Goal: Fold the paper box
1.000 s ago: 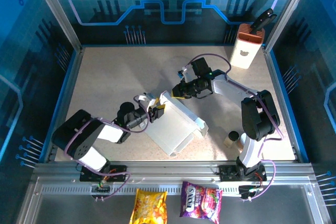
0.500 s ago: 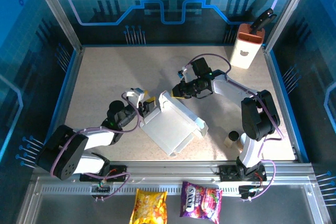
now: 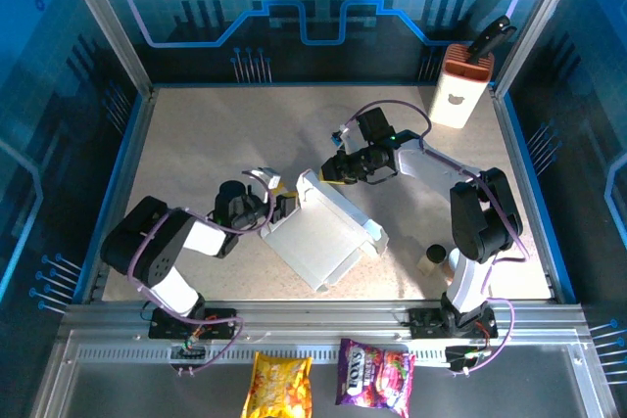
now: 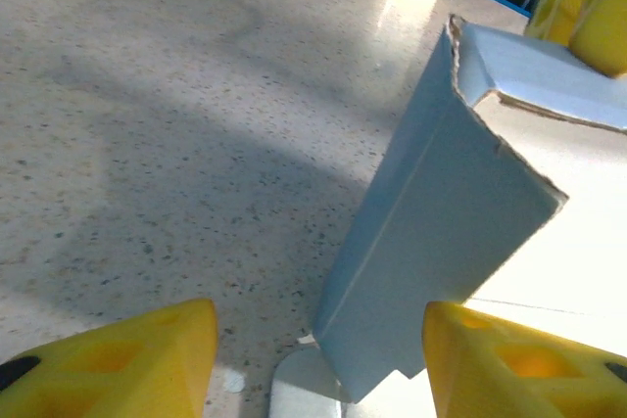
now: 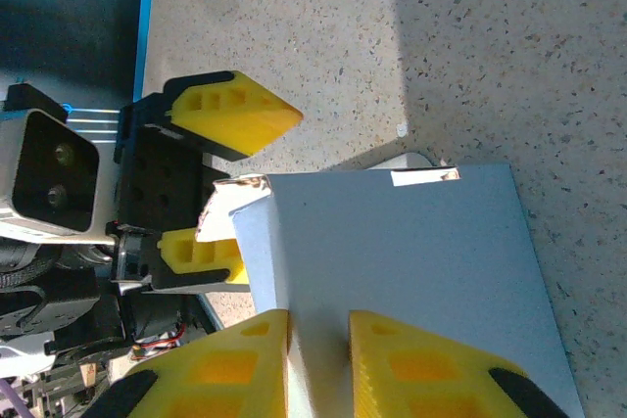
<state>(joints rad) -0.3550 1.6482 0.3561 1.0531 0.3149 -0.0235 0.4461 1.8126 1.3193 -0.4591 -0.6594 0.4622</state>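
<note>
The paper box (image 3: 321,232) is a pale grey-white cardboard piece lying mid-table, with one end flap raised. My right gripper (image 3: 333,171) is shut on that raised flap at the box's far corner; in the right wrist view its gripper (image 5: 318,340) pinches the folded wall of the paper box (image 5: 411,252). My left gripper (image 3: 282,201) is open at the box's left edge. Seen from the left wrist, that gripper (image 4: 318,340) straddles the lower corner of the upright flap of the paper box (image 4: 441,222) without touching it. Across the flap, the left gripper's yellow fingers (image 5: 235,115) show in the right wrist view.
A tall white-and-orange container (image 3: 460,85) stands at the back right corner. A small brown cylinder (image 3: 434,259) sits beside the right arm's base. Two snack bags (image 3: 279,384) lie below the table's front rail. Blue-edged walls bound the table.
The left arm shifted only a little at the box's left edge, and its jaws widened. The right gripper and the box have hardly moved.
</note>
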